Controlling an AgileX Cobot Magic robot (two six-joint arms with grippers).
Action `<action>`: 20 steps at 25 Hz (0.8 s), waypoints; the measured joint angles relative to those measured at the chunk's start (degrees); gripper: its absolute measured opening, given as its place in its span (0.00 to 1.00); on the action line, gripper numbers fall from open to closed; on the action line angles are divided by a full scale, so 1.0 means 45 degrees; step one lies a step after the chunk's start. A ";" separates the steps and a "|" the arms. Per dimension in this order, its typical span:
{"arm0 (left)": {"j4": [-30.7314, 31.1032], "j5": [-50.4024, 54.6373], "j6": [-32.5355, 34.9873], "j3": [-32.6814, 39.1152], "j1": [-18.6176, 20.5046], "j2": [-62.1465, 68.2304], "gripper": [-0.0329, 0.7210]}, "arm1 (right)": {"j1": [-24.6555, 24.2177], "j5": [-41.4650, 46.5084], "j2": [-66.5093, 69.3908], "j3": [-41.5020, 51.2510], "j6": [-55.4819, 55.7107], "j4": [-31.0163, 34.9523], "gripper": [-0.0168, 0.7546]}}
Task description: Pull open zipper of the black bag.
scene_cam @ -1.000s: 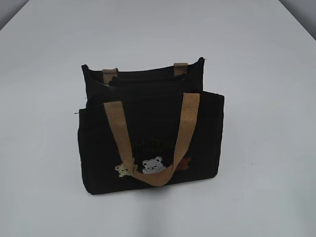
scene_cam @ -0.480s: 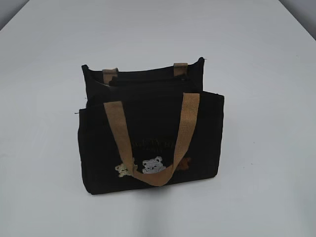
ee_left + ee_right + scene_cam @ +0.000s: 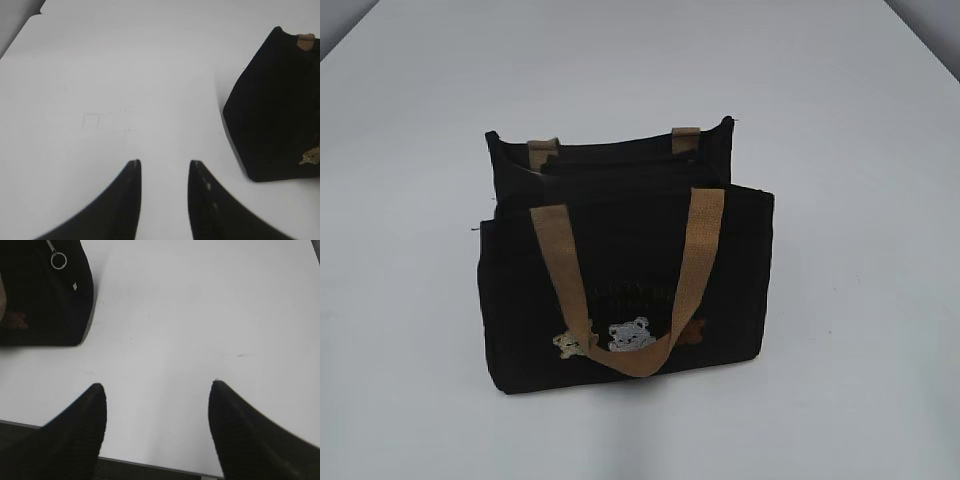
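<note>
The black bag (image 3: 625, 285) stands upright near the middle of the white bench (image 3: 860, 150), well clear of every edge; its front carries a line of faint lettering too dim to read, with small embroidered bears (image 3: 630, 335) below it and a tan handle (image 3: 620, 290) drooping over the front; the zipper (image 3: 620, 160) runs along the top (its silver pull ring (image 3: 58, 260) shows at the bag's end in the right wrist view, lying against the fabric).

The left claw (image 3: 164, 170) hangs well above bare bench, its dark fingers (image 3: 129, 200) moderately parted with nothing between them; the bag's end sits to its right, apart from the fingertips. The right claw (image 3: 157, 395) is spread wide and empty, hovering just inside the bench's near edge; the bag lies at the upper left of its view, well apart.

Bare bench surrounds the bag on all sides; neither claw touches it.
</note>
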 joint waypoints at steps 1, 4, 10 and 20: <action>0.0000 0.0000 0.0000 0.0000 0.0000 0.0000 0.37 | 0.0000 0.0000 0.0000 0.0000 0.0015 0.0000 0.67; 0.0000 0.0000 0.0000 0.0000 0.0000 0.0000 0.37 | 0.0000 0.0000 0.0000 0.0000 0.0044 0.0000 0.67; 0.0000 0.0000 -0.0011 0.0000 0.0000 0.0000 0.37 | 0.0000 0.0000 0.0000 0.0000 0.0057 0.0000 0.67; 0.0000 0.0000 -0.0011 0.0000 0.0000 0.0000 0.37 | -0.1297 0.0000 0.0000 0.0000 0.0057 0.0122 0.67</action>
